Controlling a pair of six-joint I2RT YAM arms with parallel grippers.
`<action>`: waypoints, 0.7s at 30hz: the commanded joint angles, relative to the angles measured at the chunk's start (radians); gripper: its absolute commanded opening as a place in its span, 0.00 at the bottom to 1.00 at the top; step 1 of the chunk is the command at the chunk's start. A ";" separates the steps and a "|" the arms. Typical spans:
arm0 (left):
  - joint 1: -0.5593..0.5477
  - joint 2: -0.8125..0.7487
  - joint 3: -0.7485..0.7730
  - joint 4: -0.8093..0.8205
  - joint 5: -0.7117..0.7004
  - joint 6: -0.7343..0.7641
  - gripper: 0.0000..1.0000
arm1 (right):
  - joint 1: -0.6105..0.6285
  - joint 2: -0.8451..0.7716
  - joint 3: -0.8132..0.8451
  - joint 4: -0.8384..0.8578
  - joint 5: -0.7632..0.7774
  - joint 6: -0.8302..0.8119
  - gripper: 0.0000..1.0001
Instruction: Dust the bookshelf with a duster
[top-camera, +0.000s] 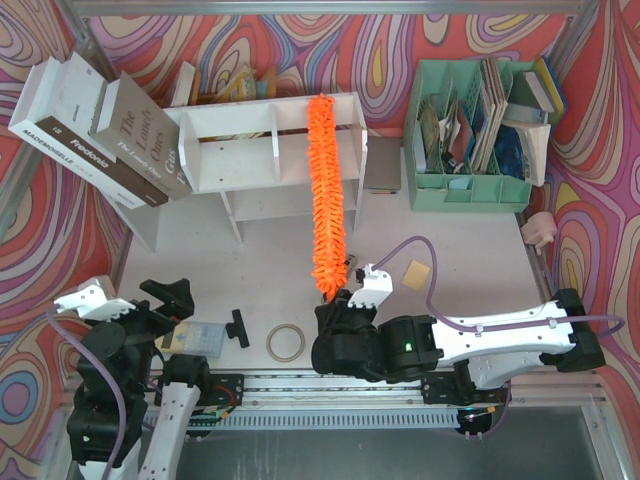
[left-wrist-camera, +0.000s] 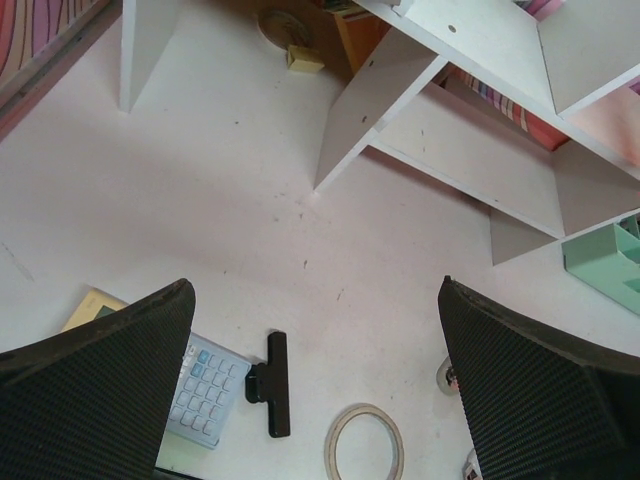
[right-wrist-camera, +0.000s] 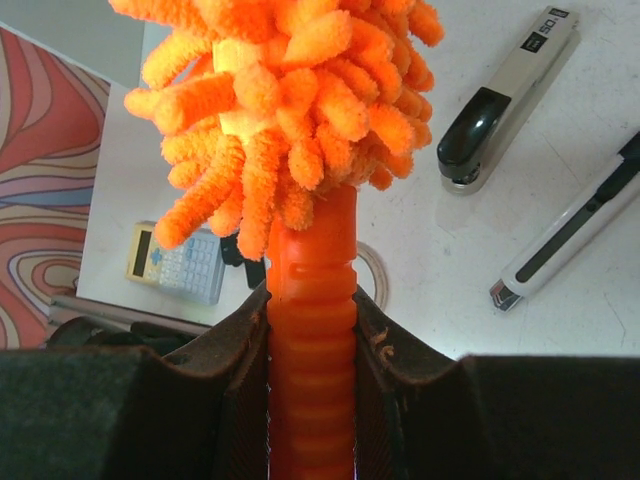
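The white bookshelf (top-camera: 250, 150) stands at the back of the table, and part of it shows in the left wrist view (left-wrist-camera: 450, 130). The fluffy orange duster (top-camera: 325, 190) stretches from near the table's front up over the shelf's right section, its tip at the shelf's top edge. My right gripper (top-camera: 345, 298) is shut on the duster's ribbed orange handle (right-wrist-camera: 310, 330), and in the right wrist view (right-wrist-camera: 311, 310) the fluffy head (right-wrist-camera: 285, 100) fills the space above it. My left gripper (top-camera: 165, 300) is open and empty, raised at the front left (left-wrist-camera: 315, 290).
A mint green file organiser (top-camera: 480, 130) stands at the back right. Books (top-camera: 100, 130) lean at the back left. A calculator (top-camera: 200, 338), black clip (top-camera: 238, 327) and tape ring (top-camera: 285, 342) lie at the front. A stapler (right-wrist-camera: 505, 100) and a marker (right-wrist-camera: 575, 225) lie near the right arm.
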 joint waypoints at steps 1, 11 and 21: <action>-0.002 -0.039 -0.016 0.033 0.014 -0.006 0.98 | -0.015 -0.010 0.043 -0.154 0.102 0.138 0.00; 0.000 -0.047 -0.041 0.057 0.074 -0.010 0.98 | -0.018 -0.006 0.042 -0.071 0.090 0.037 0.00; 0.000 -0.078 -0.049 0.061 0.048 -0.018 0.98 | -0.016 0.051 0.026 0.353 -0.076 -0.365 0.00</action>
